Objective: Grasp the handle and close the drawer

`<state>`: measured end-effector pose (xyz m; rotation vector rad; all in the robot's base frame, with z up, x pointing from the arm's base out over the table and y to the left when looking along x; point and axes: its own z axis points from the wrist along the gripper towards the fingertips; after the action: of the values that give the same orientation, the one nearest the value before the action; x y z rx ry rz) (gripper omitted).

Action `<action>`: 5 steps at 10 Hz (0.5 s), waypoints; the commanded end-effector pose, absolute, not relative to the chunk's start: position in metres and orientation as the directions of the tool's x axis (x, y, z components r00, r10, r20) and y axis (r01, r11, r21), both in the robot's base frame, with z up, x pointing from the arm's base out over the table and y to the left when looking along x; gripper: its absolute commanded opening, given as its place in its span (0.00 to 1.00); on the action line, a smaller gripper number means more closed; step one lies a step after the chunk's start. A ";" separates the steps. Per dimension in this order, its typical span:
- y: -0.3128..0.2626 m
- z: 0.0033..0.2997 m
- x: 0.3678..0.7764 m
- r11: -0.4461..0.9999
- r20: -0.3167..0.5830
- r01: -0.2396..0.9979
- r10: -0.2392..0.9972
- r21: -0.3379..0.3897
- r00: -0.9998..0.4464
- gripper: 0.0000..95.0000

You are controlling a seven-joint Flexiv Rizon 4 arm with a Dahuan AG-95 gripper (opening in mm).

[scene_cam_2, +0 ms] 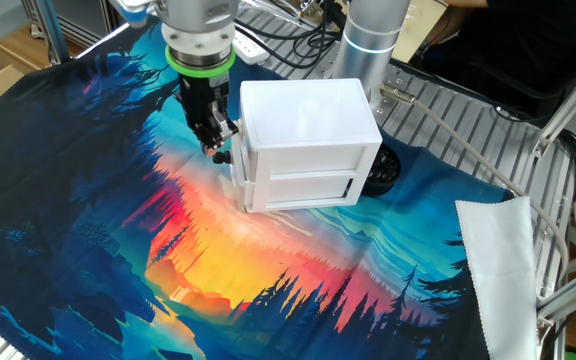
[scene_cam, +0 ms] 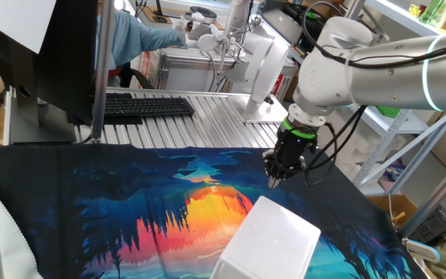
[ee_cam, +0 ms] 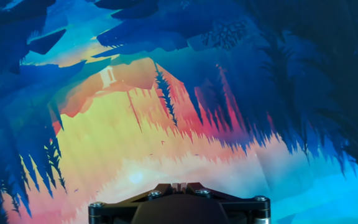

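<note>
The glossy white drawer unit stands on the painted cloth; it also shows in the one fixed view. Seams of the drawer show on its front face. I cannot make out the handle. My gripper points down, just left of the unit's left edge and close to it, fingertips well above the cloth. In the one fixed view my gripper hangs just behind the unit. The hand view shows my fingertips pressed together, with only cloth beyond them.
A black round object lies right behind the unit. The robot base stands behind it. A white cloth lies at the right. A keyboard and an upright white panel stand on the slatted table.
</note>
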<state>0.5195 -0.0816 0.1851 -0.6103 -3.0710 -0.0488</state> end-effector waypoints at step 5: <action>-0.082 0.185 0.520 0.907 0.039 0.416 0.414 0.074 -0.910 0.00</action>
<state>0.5198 -0.0816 0.1850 -0.6637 -3.0446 -0.1264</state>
